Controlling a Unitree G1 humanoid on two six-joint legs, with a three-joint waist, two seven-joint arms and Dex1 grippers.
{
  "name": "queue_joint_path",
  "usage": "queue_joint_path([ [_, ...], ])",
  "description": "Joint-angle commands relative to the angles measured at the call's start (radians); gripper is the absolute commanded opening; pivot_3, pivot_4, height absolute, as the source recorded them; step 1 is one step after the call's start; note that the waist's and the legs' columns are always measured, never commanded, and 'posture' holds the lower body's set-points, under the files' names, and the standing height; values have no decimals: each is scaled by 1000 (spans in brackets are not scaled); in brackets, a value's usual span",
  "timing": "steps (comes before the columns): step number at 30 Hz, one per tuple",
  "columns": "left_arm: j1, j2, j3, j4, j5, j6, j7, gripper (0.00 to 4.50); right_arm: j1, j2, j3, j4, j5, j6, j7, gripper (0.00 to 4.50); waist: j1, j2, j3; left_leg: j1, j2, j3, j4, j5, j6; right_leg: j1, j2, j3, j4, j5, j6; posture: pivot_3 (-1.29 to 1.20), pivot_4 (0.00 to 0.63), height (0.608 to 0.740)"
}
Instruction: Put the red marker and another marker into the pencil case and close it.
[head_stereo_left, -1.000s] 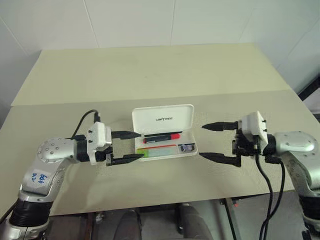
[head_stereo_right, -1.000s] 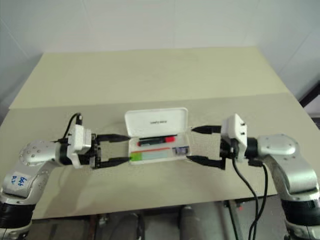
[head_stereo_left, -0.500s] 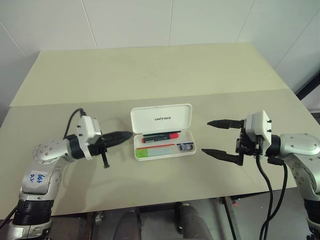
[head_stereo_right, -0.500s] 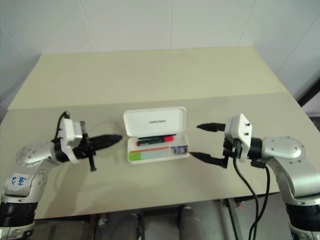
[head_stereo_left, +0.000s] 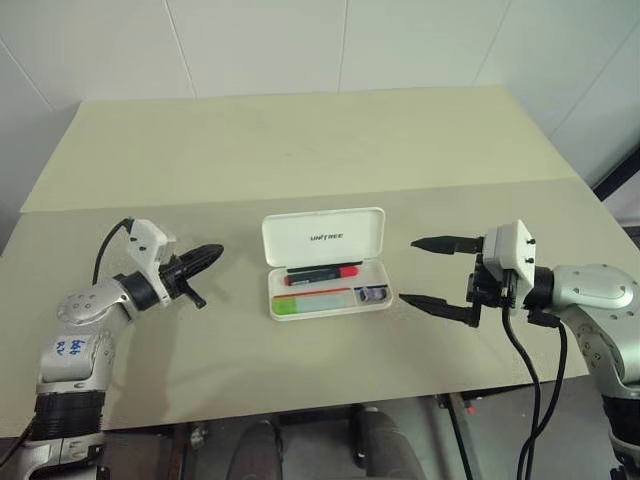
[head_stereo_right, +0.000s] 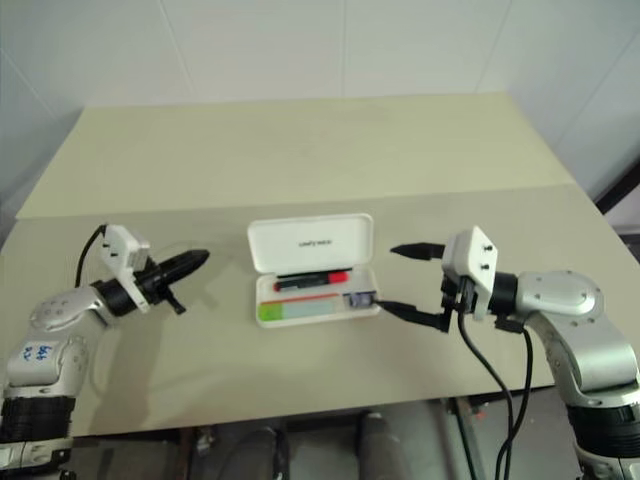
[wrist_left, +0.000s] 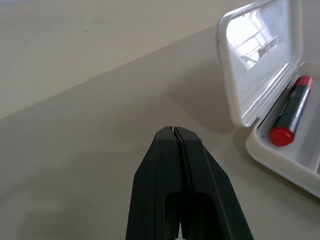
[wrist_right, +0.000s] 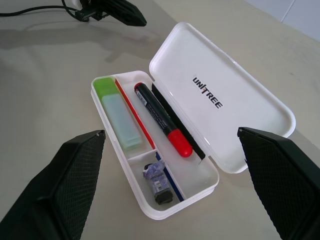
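One marker is already in the pencil case (wrist_right: 150, 210): the red marker (wrist_right: 160, 117). Right gripper (head_stereo_left: 432, 272), jaws spread wide, faces the case's end, probably to flip the lid (wrist_right: 225, 100). Left gripper (head_stereo_left: 210, 251) is pressed together, empty, off to the side.

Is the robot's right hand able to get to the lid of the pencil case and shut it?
Probably yes. The right gripper is open beside the pencil case, close up to its end. The lid stands upright and nothing blocks it. The left gripper is shut, off to the case's other side.
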Motion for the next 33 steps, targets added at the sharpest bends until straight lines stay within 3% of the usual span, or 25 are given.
queue_joint_path([
  [1,-68,-16,-35,27,18,24,6,58,-23,7,-7,-7,1,-24,-17,4500,2,0,0,0,0,0,0,0,0,0,0,0,0,0,0,0,150,740],
  [9,-230,-90,-128,144,58,21,-17,58,-34,26,3,-12,-15,-34,-46,4500,0,0,0,-1,0,0,-1,0,0,0,0,0,0,3,6,0,150,740],
  [17,-279,-137,-141,154,21,50,-79,58,-23,32,-6,-23,-18,-40,-69,4500,1,0,0,-1,0,0,-1,0,0,-1,1,0,0,5,10,0,150,740],
  [24,-256,-97,-145,64,-29,84,-206,58,-8,37,-5,-23,-23,-52,-82,4500,1,0,0,-1,0,-1,-1,0,0,-1,1,0,0,5,9,0,150,740],
  [33,-230,-9,-236,-8,15,75,-350,58,-3,44,-2,-19,-26,-59,-88,4500,0,0,0,-1,0,-1,-1,0,0,0,1,0,0,3,5,0,150,740],
])
